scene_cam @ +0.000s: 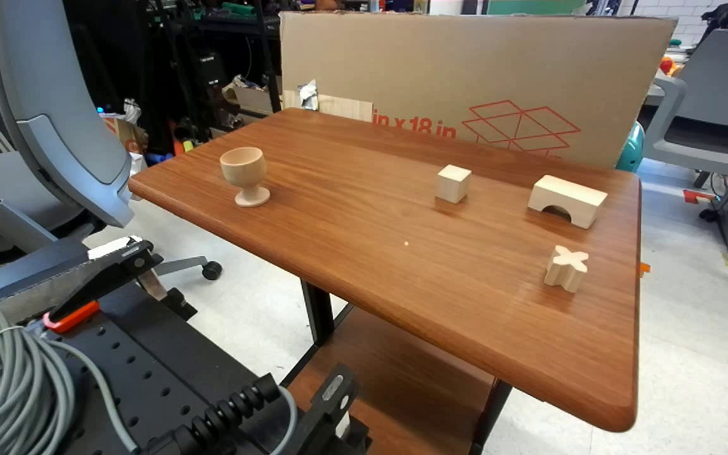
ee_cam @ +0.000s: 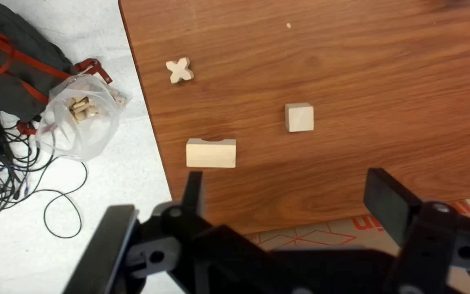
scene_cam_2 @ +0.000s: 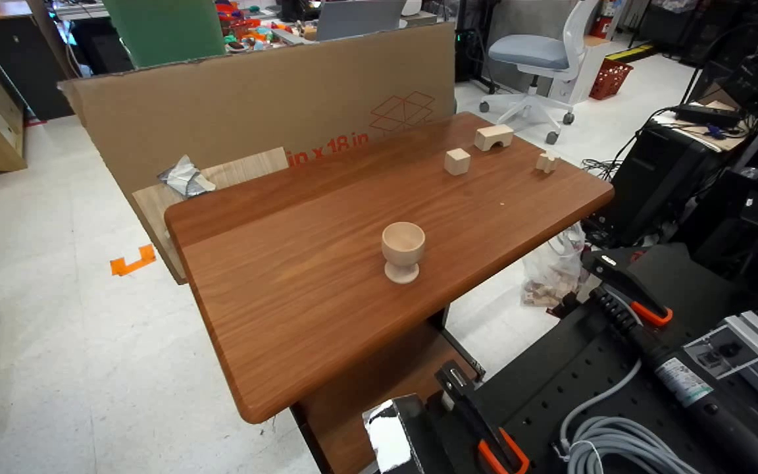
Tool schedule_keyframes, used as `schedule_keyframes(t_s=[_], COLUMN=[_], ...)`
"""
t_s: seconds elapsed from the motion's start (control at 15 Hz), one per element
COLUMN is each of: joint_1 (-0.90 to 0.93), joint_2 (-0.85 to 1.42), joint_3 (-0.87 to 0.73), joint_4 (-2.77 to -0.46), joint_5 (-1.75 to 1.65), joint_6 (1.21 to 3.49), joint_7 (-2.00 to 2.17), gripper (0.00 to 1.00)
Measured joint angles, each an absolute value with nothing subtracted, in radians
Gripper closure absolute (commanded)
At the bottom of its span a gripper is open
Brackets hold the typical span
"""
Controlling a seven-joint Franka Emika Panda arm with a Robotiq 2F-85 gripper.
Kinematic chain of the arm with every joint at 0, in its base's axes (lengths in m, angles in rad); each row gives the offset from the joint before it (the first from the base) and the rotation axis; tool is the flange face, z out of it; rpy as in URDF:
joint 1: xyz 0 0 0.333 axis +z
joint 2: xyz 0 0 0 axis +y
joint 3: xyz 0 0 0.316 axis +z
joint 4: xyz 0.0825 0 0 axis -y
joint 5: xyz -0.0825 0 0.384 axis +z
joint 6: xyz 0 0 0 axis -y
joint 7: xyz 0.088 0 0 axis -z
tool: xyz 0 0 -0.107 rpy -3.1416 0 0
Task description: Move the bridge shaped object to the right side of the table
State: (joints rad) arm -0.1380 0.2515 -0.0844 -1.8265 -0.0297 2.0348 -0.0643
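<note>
Brown table [scene_cam: 364, 189] surrounds the bridge block [scene_cam: 568, 198] — short edge [scene_cam: 636, 328] near.

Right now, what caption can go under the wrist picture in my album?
An open hand, and a wooden bridge, cube and cross on a brown table.

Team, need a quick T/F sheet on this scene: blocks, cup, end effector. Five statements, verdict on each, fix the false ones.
1. The bridge shaped object stands on the table with its arched notch facing down. True.
2. The end effector is shut on the bridge shaped object. False: it is open and holds nothing.
3. The cube and the cross-shaped piece stand apart from each other. True.
4. The cup lies on its side. False: it stands upright on the table.
5. The bridge shaped object is wider than the cube. True.
</note>
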Motion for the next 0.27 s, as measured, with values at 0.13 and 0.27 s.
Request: schedule_keyframes(t_s=[0.13,0.27], joint_1=[-0.137,-0.137], joint_2=[0.207,0.204], joint_3=[-0.085,-0.085], joint_4=[-1.853,-1.866], joint_5=[-0.03,-0.03], joint_6=[2.017,2.017], joint_7=[-0.063,-0.063], gripper=[0.0,0.0])
